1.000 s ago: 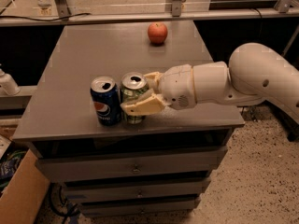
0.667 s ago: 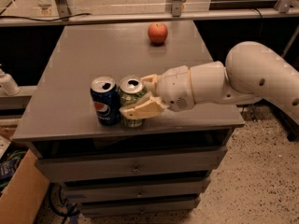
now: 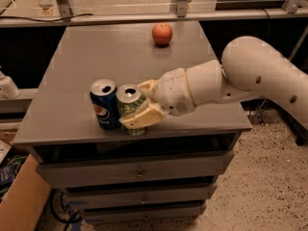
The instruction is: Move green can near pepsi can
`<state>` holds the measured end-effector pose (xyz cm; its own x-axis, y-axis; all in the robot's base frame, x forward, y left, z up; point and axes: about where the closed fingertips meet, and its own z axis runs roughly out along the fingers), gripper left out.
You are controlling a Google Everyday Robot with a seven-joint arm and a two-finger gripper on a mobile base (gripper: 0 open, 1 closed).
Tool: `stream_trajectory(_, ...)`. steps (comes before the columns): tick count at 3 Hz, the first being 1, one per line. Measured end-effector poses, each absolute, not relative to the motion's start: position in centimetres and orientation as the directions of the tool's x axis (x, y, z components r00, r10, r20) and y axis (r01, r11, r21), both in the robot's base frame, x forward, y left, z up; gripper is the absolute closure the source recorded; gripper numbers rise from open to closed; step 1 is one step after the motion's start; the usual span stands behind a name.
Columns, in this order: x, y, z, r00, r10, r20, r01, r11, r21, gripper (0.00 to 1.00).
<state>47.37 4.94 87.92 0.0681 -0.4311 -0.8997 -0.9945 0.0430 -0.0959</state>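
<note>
The green can (image 3: 129, 106) stands upright near the front edge of the grey cabinet top (image 3: 96, 57), right beside the pepsi can (image 3: 104, 105), which is dark blue with the globe logo. The two cans touch or nearly touch. My gripper (image 3: 139, 105) reaches in from the right and is shut on the green can, with one cream finger (image 3: 143, 117) across its front and the other behind it. The white arm (image 3: 250, 76) extends off to the right.
A red apple (image 3: 162, 33) sits at the back of the cabinet top. Drawers (image 3: 139, 172) run below the top. A cardboard box (image 3: 21, 196) stands on the floor at the left. A metal rail (image 3: 144, 17) runs behind the cabinet.
My gripper has carried the green can a little further left, pushing it against the pepsi can. The pepsi can has shifted slightly left and the apple has not moved.
</note>
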Motion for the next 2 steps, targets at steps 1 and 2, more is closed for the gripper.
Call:
stream_trajectory(1,47.29,5.75,87.46,0.075,-0.469,-0.880,-0.995,0.019,-0.095,0.82)
stream_trajectory(2,47.39,6.34,87.02,0.073,-0.486,-0.871,-0.995,0.017,-0.093,0.59)
